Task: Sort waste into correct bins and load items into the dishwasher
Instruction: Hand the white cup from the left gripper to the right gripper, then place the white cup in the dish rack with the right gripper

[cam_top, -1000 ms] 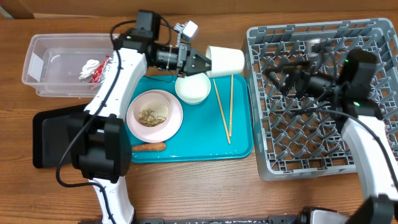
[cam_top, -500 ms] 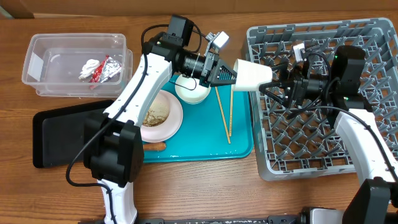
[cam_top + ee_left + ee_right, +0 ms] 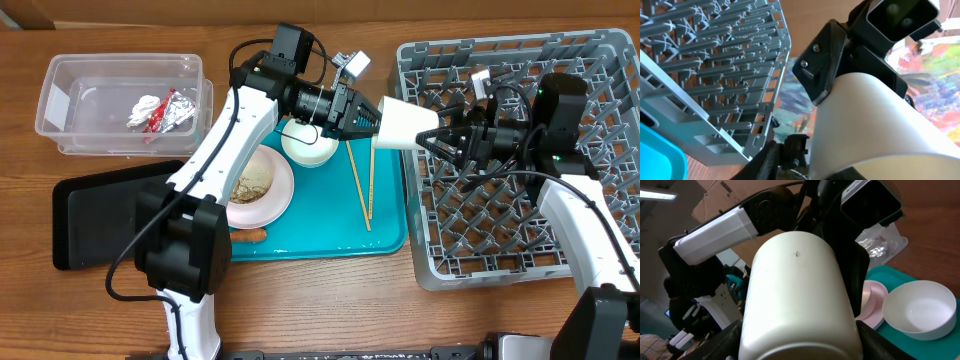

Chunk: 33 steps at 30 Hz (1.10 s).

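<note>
My left gripper [image 3: 375, 120] is starting to open on the small white cup [image 3: 405, 122] and holds it on its side, in the air at the left edge of the grey dish rack [image 3: 500, 250]. My right gripper [image 3: 432, 140] is open, a finger on each side of the cup's far end [image 3: 797, 300]. On the teal tray [image 3: 330, 235] lie the pink plate [image 3: 272, 200] with rice scraps [image 3: 245, 185], a white bowl [image 3: 310, 148], two chopsticks [image 3: 360, 180] and a carrot [image 3: 245, 237]. The foil wrapper [image 3: 172, 115] and tissue [image 3: 148, 105] lie in the clear tub [image 3: 70, 100].
The black tray [image 3: 95, 225] sits at the front left, below the clear tub. The rack's upright pegs [image 3: 715, 60] fill the table's right side. Both arms meet above the tray's right edge.
My left arm carried the cup from above the white bowl rightward to the rack's edge. In the last half second my right gripper began to close on the cup.
</note>
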Motion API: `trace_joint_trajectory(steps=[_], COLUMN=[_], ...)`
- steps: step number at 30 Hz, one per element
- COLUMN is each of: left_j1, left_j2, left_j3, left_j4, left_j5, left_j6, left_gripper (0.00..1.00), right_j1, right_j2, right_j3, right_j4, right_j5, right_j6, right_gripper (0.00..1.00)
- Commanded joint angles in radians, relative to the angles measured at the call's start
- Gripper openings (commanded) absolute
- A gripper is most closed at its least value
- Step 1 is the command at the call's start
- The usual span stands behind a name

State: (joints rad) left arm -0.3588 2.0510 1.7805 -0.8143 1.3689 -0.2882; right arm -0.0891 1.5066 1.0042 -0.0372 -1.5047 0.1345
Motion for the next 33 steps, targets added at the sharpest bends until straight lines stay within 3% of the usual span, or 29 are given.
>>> trace_joint_trajectory(steps=[1,6,13,18,25,30,33], left_j1=[-0.005,0.037,0.206,0.279,0.282,0.281,0.280], left_j2=[-0.027,-0.040,-0.180,-0.270,-0.284,-0.284,-0.284], left_j3=[0.019,0.019,0.019,0.019,0.019,0.019,0.019], left_j4=[-0.008,-0.128,-0.230,-0.229,-0.229,-0.229,-0.229], left_j5=[-0.101,-0.439,-0.872,-0.954,-1.022,-1.021,-1.021], left_j6=[-0.005,-0.004,0.007,0.007,0.007,0.007,0.007], left_gripper=[0.43,0.54,0.57,0.60,0.63,0.64,0.64], right_j1=[0.007,-0.011,-0.142,-0.266,-0.358,-0.422,-0.463], right_j2=[-0.005,-0.007,-0.055,-0.139,-0.173,-0.164,-0.151], right_j3=[0.020,0.020,0.027,0.082,0.332,0.332,0.332], right_j4=[0.006,0.006,-0.064,-0.282,-0.948,-1.071,-1.064], right_j5=[0.011,0.223,0.445,0.677,1.415,1.711,1.755], right_j6=[0.029,0.135,0.180,0.129,0.051,0.100,0.103], right_gripper=[0.54,0.48,0.39,0.38,0.37,0.37,0.38])
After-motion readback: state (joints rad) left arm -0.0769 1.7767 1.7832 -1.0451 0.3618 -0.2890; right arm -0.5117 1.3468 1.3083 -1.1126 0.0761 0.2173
